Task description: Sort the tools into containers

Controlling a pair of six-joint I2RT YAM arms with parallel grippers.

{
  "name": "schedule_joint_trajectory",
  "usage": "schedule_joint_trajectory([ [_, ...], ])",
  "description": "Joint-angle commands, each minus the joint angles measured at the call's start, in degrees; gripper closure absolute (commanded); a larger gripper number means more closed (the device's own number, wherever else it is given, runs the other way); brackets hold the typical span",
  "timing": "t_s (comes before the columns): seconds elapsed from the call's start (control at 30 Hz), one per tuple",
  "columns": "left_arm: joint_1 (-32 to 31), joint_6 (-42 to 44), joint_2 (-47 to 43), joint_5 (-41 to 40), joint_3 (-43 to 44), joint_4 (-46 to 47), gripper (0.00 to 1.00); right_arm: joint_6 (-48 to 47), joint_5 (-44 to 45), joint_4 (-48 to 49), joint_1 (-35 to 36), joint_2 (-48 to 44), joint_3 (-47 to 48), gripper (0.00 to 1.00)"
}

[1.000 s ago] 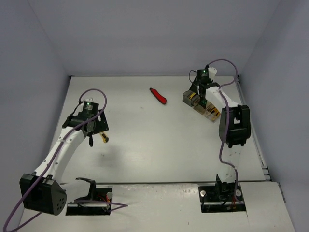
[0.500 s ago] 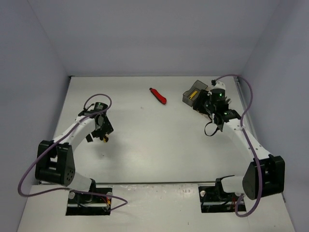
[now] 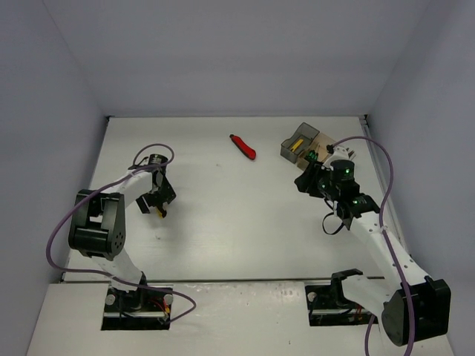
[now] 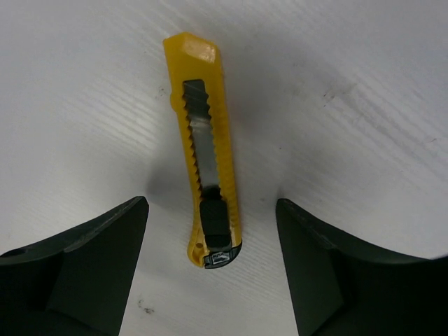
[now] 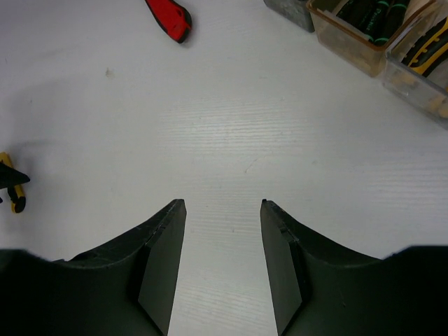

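left gripper [image 4: 210,280]: jaws wide apart, nothing held. Its fingers [image 4: 91,266] straddle the butt end of the yellow utility knife [image 4: 207,140].
knife vs hand: slider end sits between the fingertips, touching neither. The nose points away, well past them. Long axis is roughly square to the closing direction.
knife location: flat on the table [image 4: 364,84], left of centre, well apart from the bins.
height: can't tell how far the tips are above the surface.
right gripper [image 5: 222,259]: jaws apart, empty, over bare table.
red utility knife [image 5: 170,15]: on the table ahead and to the left of the right gripper, apart from it.
bins: row at far right. The dark grey bin [image 5: 290,8] has something yellow inside in the top view, too small to identify. The tan bin [image 5: 346,38] holds black handles with green marks. The clear bin [image 5: 420,77] holds yellow-and-black handles.
step (judged): left arm lined up to drop and close on the yellow knife.
risk 1: grip lands on the very end, so the long nose could droop or pivot on lift and slip out.
risk 2: the body is thin and lies flat. Tips too high close over it, too low scrape the table.
risk 3: uneven finger contact could spin the knife before it clamps.
risk 4: long carry to the far-right bins with the right arm parked in front of them, so a clash is possible.
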Motion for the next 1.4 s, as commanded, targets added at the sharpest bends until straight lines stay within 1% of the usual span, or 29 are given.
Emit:
schedule_joint_trajectory([
  [0.0, 0.7, -0.2, -0.6, 1.9, -0.8, 5.3, 0.33, -0.9, -2.5, 3.1, 0.3, -0.5, -0.4, 0.55],
  [0.17, 0.7, -0.5, 0.8, 2.9, -2.0, 7.9, 0.48, -0.6, -2.4, 3.0, 0.2, -1.3, -0.7, 0.55],
  [0.2, 0.7, -1.0, 0.8, 3.0, -2.4, 8.5, 0.56, -0.4, -2.4, 3.0, 0.2, -1.6, -0.7, 0.55],
  [0.3, 0.7, -1.9, 0.7, 3.4, -3.9, 9.4, 0.70, -0.1, -2.6, 3.0, 0.4, -2.1, -0.8, 0.55],
  [0.4, 0.7, -2.3, 0.3, 5.2, -4.9, 10.7, 0.90, 0.1, -3.3, 3.1, 0.9, -1.8, -0.6, 0.55],
  [0.47, 0.6, -2.2, -0.2, 7.2, -5.1, 11.7, 0.99, 0.1, -5.1, 3.2, 1.3, -1.1, -0.4, 0.55],
  [0.5, 0.4, -2.0, -0.6, 8.6, -5.3, 12.3, 1.00, 0.3, -6.2, 3.5, 1.8, -0.7, -0.2, 0.55],
  [0.6, -0.4, -1.5, -2.2, 11.4, -6.2, 14.3, 1.00, 0.7, -8.0, 4.8, 3.5, 0.0, 0.1, 0.55],
  [0.7, -4.9, -0.3, -6.2, 13.2, -7.1, 16.4, 1.00, 2.3, -11.5, 8.2, 7.2, 1.1, 0.4, 0.54],
  [0.8, -10.7, 0.9, -10.5, 14.3, -7.5, 18.4, 1.00, 3.9, -11.6, 12.1, 11.3, 2.5, 0.2, 0.51],
  [0.93, -15.8, 2.6, -15.9, 17.1, -8.2, 21.4, 1.00, 7.6, -11.7, 18.4, 14.4, 4.6, -0.2, 0.48],
  [1.03, -19.4, 3.9, -19.4, 18.6, -8.9, 23.5, 1.00, 9.1, -11.6, 21.9, 16.3, 6.4, 0.5, 0.47],
  [1.2, -24.1, 6.3, -24.6, 18.0, -9.5, 26.5, 1.00, 11.2, -9.4, 25.1, 18.8, 10.4, 2.3, 0.47],
  [1.3, -26.1, 7.4, -26.0, 18.5, -9.6, 27.7, 1.00, 12.5, -9.5, 28.4, 20.3, 13.2, 3.4, 0.48],
  [1.37, -27.4, 8.1, -26.6, 18.6, -9.4, 28.1, 1.00, 13.2, -9.0, 28.8, 21.1, 15.4, 5.0, 0.48],
])
